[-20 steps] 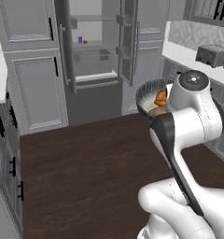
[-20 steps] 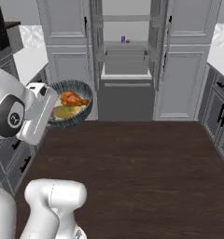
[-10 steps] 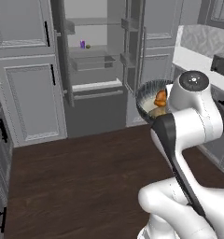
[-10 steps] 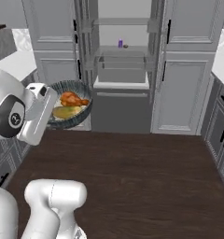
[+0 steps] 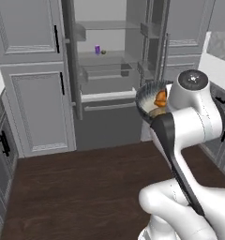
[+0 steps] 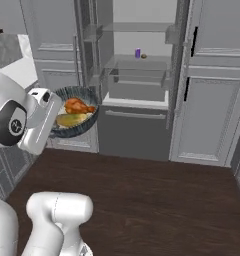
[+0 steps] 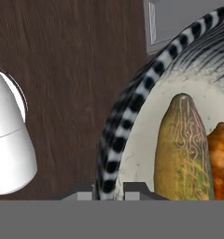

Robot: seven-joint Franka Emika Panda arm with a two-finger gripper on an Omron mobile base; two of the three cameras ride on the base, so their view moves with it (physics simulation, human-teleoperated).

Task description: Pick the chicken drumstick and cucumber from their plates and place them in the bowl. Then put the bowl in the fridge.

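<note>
- Arm rises from the base, elbow bent, forearm raised; wrist and hand at about chest height, out over the dark wood floor (image 5: 86,187).
- claw (image 7: 108,190) pinching the rim of the bowl (image 6: 89,100); in the hand view both dark tips sit one on each side of the striped rim, pressed onto it.
- Bowl held in the air, roughly level, opening up; in the right base view it sits just to the right of the white hand, in the left base view partly hidden behind the wrist joint (image 5: 147,96).
- cucumber (image 7: 183,149) lies inside the bowl, yellowish-green, long axis running away from the tips.
- chicken drumstick (image 6: 78,106) also in the bowl, orange-brown, just beside the cucumber and touching it; in the hand view it is cut off at the right edge (image 7: 221,158).
- fridge (image 6: 137,65) stands ahead with both doors swung open, glass shelves and a drawer visible; a small purple item (image 5: 97,49) on a shelf.
- Bowl well apart from the fridge, not inside it yet.
- Grey cabinets (image 5: 34,84) flank the fridge on both sides.
</note>
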